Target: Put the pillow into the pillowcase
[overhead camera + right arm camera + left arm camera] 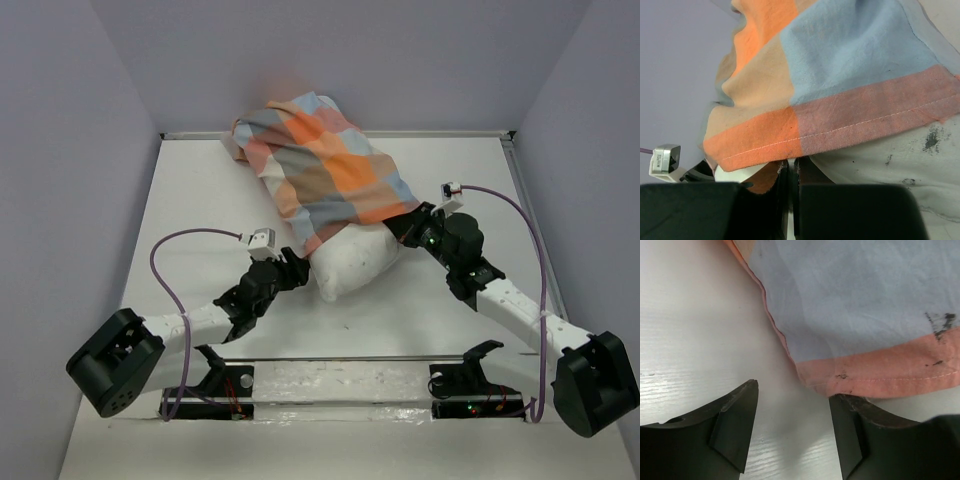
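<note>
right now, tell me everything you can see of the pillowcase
The pillowcase is thin, soft fabric in big orange, peach and light blue checks, its stitched hem smudged dark in spots. It lies diagonally on the table, pulled over most of the pillow, whose white near end sticks out of the opening. The right gripper is shut on the hem at one side; the open left gripper sits just short of the hem at the other, gripping nothing.

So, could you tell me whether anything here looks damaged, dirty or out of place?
Yes: dark smudges mark the pillow on its exposed end, and similar black marks sit near the pillowcase hem. Both look like grime rather than part of the fabric's pattern.
</note>
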You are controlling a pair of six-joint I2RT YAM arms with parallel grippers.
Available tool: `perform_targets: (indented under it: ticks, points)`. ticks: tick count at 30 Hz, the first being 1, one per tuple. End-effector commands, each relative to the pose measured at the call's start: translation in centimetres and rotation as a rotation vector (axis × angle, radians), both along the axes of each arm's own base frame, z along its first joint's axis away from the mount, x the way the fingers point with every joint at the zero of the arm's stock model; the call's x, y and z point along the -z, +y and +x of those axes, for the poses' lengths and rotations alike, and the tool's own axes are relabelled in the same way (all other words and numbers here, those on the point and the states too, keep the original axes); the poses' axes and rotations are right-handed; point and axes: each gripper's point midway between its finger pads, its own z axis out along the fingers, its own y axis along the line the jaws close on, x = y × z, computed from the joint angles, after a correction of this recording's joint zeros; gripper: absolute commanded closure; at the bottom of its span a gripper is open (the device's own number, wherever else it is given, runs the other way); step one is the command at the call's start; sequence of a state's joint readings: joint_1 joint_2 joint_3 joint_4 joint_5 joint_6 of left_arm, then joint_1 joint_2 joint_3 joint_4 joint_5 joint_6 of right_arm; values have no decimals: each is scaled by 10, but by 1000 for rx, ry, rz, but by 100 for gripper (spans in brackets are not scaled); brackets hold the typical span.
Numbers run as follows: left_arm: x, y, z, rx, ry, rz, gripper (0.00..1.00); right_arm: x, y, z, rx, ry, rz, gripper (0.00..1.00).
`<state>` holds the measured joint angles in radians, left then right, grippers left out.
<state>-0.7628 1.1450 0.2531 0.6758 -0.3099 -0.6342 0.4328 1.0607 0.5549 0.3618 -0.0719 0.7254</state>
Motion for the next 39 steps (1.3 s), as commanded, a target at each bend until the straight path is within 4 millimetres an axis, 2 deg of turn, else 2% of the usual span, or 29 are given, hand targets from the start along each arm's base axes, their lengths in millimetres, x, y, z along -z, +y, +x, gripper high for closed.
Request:
perform_targets:
  ticks: [1, 6, 9, 10, 14, 18, 19, 23, 24, 26, 27, 29, 30, 31, 32, 33, 34, 35, 36, 38, 39]
  points:
    - [-9, -7, 5, 11, -33, -55, 31, -38, -1, 3, 4, -116, 47, 100]
    - [-11, -19, 10, 49, -49, -60, 31, -37, 0, 3, -2, -113, 41, 100]
    - [-14, -18, 16, 21, -63, -60, 36, -35, 2, 3, -11, -107, 43, 100]
    - [-16, -16, 21, -1, -75, -62, 42, -35, 2, 2, -16, -108, 45, 100]
    - [-20, -15, 36, -52, -100, -62, 57, -29, 6, 1, -36, -92, 52, 100]
    - [-26, -8, 47, -101, -122, -73, 78, -24, 11, -2, -58, -85, 46, 100]
    - [-29, -5, 49, -108, -128, -76, 97, -23, 11, -2, -58, -80, 45, 100]
    - [-41, 16, 43, -149, -144, -83, 100, -16, 26, -7, -75, -68, 8, 100]
    - [-53, 27, 38, -176, -161, -91, 100, -15, 42, -15, -107, -64, -7, 100]
    - [-62, 39, 30, -201, -174, -102, 100, -13, 60, -24, -142, -67, -46, 100]
    - [-70, 52, 21, -228, -186, -117, 100, -10, 79, -30, -171, -64, -100, 100]
    - [-78, 62, 13, -243, -197, -135, 100, 3, 97, -33, -223, -24, -183, 87]
    - [-81, 67, 9, -248, -202, -142, 100, 18, 99, -40, -259, 41, -255, 79]
    - [-91, 74, 3, -261, -219, -160, 100, 19, 100, -42, -285, 55, -289, 71]
    - [-93, 81, 1, -282, -214, -145, 100, 14, 103, -48, -344, 58, -336, 55]
    - [-99, 85, 0, -289, -223, -143, 100, 12, 100, -52, -361, 65, -362, 50]
    - [-108, 93, 1, -307, -241, -133, 100, 4, 96, -54, -372, 41, -393, 40]
    - [-122, 95, 2, -313, -259, -135, 100, 0, 91, -58, -377, 34, -410, 36]
    - [-123, 98, 3, -321, -254, -111, 100, -7, 81, -68, -381, 29, -424, 31]
    - [-132, 110, 8, -360, -268, -71, 100, -11, 67, -75, -368, 12, -453, 23]
    - [-141, 113, 11, -374, -272, -61, 100, -11, 61, -81, -363, 15, -453, 23]
